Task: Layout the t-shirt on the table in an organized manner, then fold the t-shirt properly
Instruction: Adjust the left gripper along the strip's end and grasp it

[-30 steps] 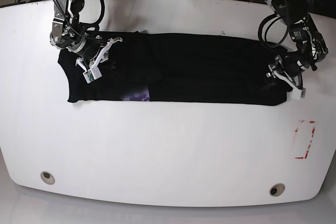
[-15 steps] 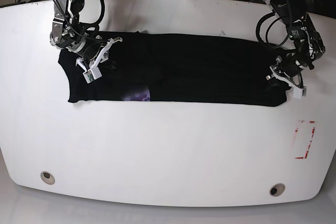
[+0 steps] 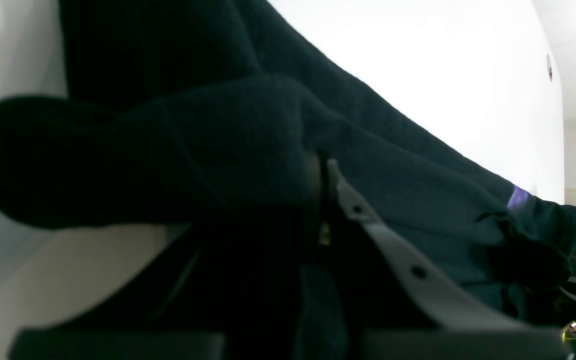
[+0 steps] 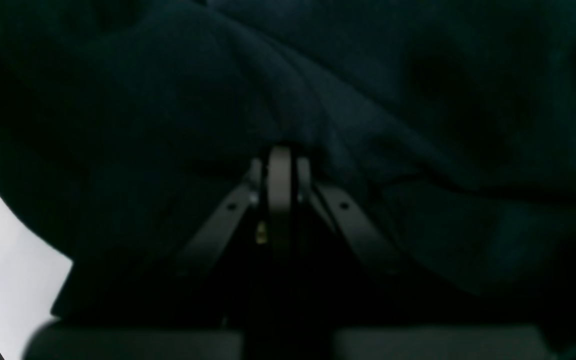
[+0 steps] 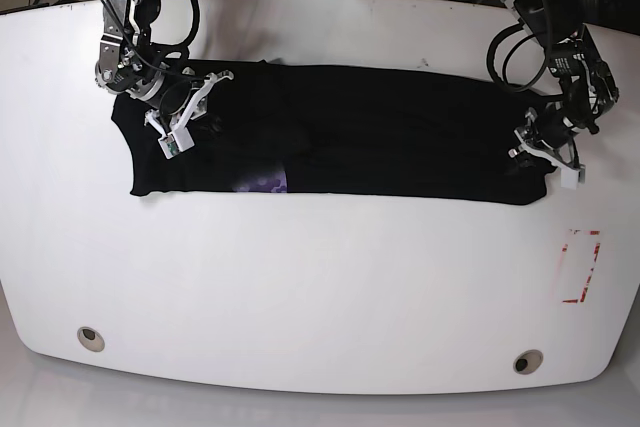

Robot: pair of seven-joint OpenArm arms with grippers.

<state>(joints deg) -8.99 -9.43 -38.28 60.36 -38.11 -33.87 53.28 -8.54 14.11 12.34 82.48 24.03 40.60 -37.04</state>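
Since a second ago our left gripper has drawn its jaws together at the 3 o'clock end of the t-shirt; nothing else has shifted. We see it pinching a bunched fold of black cloth in the left wrist view. Our right gripper, at the 9 o'clock end, is pressed together, and in its wrist view the cloth gathers right at its tips, so we judge it is clamped on the shirt. Shirt lies as a long band, already folded lengthwise, across the 12 o'clock half of the table, flat except at the two pinched ends. We judge both ends are held so the band can be lifted or folded end to end. No readable writing anywhere; only a purple patch peeks at the near edge, and a red dashed rectangle marks the table toward 4 o'clock.
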